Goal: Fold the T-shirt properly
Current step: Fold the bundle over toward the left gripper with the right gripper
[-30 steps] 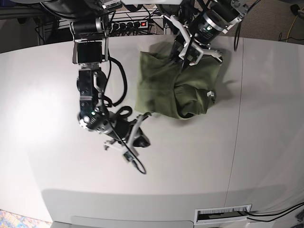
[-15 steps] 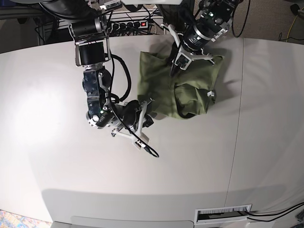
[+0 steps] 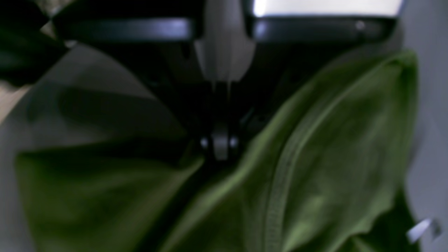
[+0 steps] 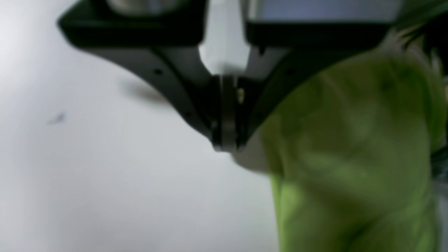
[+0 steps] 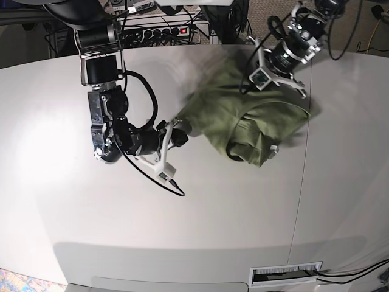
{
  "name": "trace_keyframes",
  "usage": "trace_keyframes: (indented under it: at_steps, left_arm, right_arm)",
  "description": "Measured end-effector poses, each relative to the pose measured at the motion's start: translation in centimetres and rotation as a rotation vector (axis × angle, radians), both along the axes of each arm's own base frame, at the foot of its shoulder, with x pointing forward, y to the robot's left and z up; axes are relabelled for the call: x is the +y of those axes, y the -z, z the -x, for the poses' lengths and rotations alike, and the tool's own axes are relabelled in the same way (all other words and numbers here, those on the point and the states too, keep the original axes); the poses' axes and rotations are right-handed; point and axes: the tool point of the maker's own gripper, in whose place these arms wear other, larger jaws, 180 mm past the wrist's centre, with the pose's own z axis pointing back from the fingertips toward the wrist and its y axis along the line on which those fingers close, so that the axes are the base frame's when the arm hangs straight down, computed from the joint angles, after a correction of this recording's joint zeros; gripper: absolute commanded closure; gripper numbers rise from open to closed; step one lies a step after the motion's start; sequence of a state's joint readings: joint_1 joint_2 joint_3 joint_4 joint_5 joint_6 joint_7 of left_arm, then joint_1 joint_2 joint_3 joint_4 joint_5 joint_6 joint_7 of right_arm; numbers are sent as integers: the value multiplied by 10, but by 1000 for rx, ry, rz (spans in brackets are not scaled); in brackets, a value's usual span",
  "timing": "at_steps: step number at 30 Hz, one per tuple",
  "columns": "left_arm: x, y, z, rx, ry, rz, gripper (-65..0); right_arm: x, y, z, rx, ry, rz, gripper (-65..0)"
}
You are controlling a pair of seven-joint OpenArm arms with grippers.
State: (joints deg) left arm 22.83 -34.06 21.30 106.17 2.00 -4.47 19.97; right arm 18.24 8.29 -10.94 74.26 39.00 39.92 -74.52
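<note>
Our left end effector [image 3: 221, 154] closed, pressed into folds of the green T-shirt [image 5: 246, 115], grip unclear, our right end effector [image 4: 227, 147] closed at the shirt's edge, table [image 5: 182, 231] beneath both.

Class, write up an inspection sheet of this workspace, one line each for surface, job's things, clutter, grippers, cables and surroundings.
Surface: white table, dark smudge near the right gripper.
Job's things: green T-shirt, rumpled, partly folded over itself, small white tag showing.
Clutter: nothing seen.
Grippers: left shut, tips down in the cloth; right shut, beside the shirt's edge.
Cables: black cables at the table's near corner.
Surroundings: patterned fabric at the near left corner.
</note>
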Motion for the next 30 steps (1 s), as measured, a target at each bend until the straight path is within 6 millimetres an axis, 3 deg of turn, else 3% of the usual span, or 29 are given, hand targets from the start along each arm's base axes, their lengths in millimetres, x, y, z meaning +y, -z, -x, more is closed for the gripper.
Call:
trace_keyframes:
  at_steps: [7, 12, 15, 19, 25, 27, 30]
  left_arm:
    - [52, -1, -10, -57, 54, -202, 0]
    - [89, -5, -31, -93, 81, -379, 0]
    - [112, -13, -44, -141, 94, -516, 0]
    - [136, -40, -71, -284, 29, -676, 0]
    - [114, -84, -80, -401, -42, -645, 0]
    - [95, -106, -80, -440, -86, -543, 0]
    - [56, -115, -68, -379, -98, -294, 0]
  right_arm:
    - [20, -18, 16, 80, -43, -160, 0]
    - [26, -25, 16, 84, -46, -213, 0]
    - [30, -32, 7, 44, -15, -262, 0]
    - [33, -38, -7, -21, 19, -273, 0]
    - [57, -51, -28, -126, 49, -305, 0]
    - [66, -59, -37, -176, 64, -324, 0]
    - [83, -65, -43, -219, 75, -340, -1]
